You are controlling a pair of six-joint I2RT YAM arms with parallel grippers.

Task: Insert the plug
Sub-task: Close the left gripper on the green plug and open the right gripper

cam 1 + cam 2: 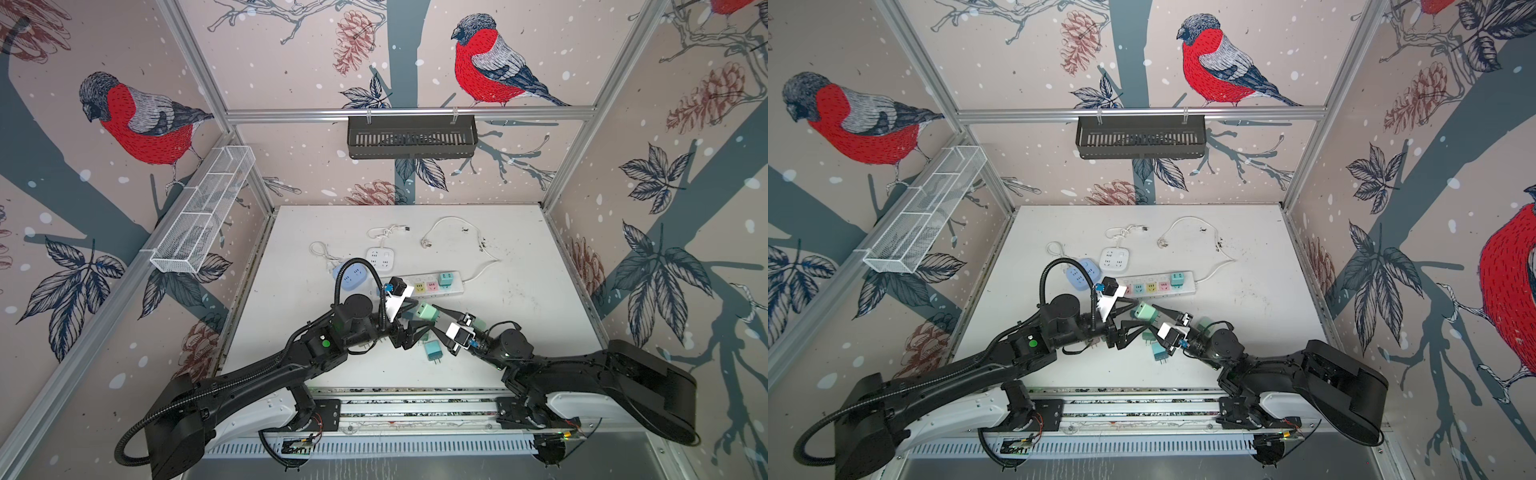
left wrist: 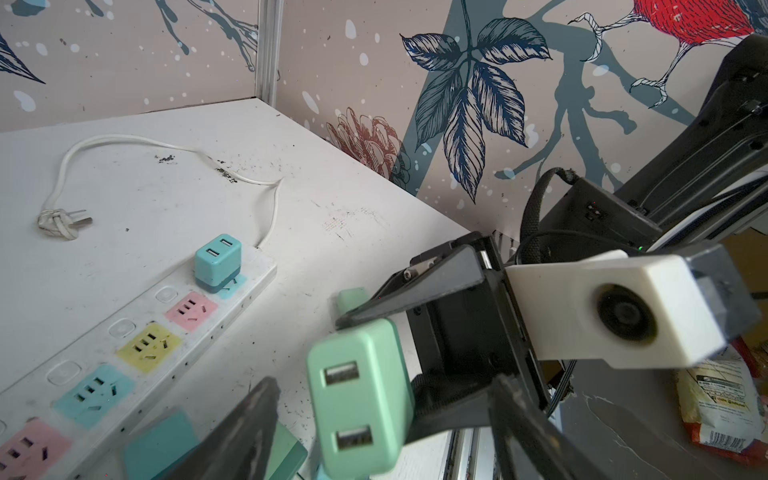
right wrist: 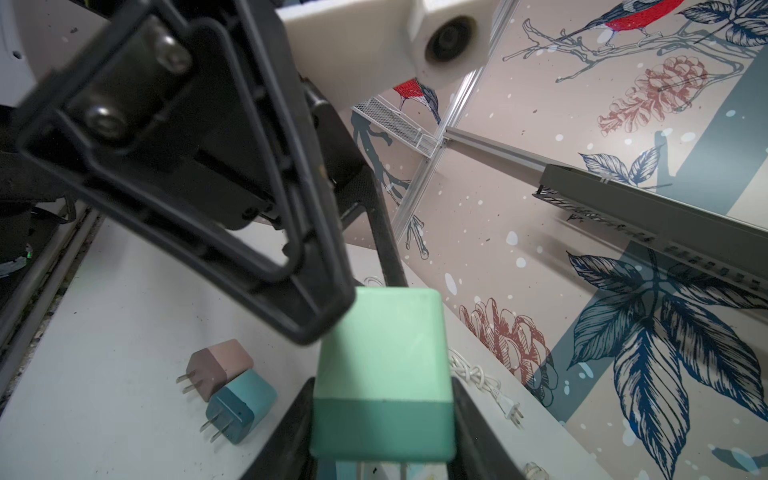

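Mint-green plug front and centre, and the right gripper has it. Both fingers are pinched tight on its sides, plain as day in the right wrist view, with the metal prongs pointing back towards the wrist. The plug hangs above the white table, on the near side of the long power strip, and it is not in any socket. The left gripper faces it with jaws spread wide, one finger on either side of the plug. In the left wrist view neither finger touches it as far as I can see, and the plug's twin USB ports look straight at that camera. On the strip, a teal plug is seated at the end where the white cord leaves. The pink, yellow and blue sockets beside it lie free. Down on the table, a dusty pink plug and a loose teal plug lie touching, prongs out.
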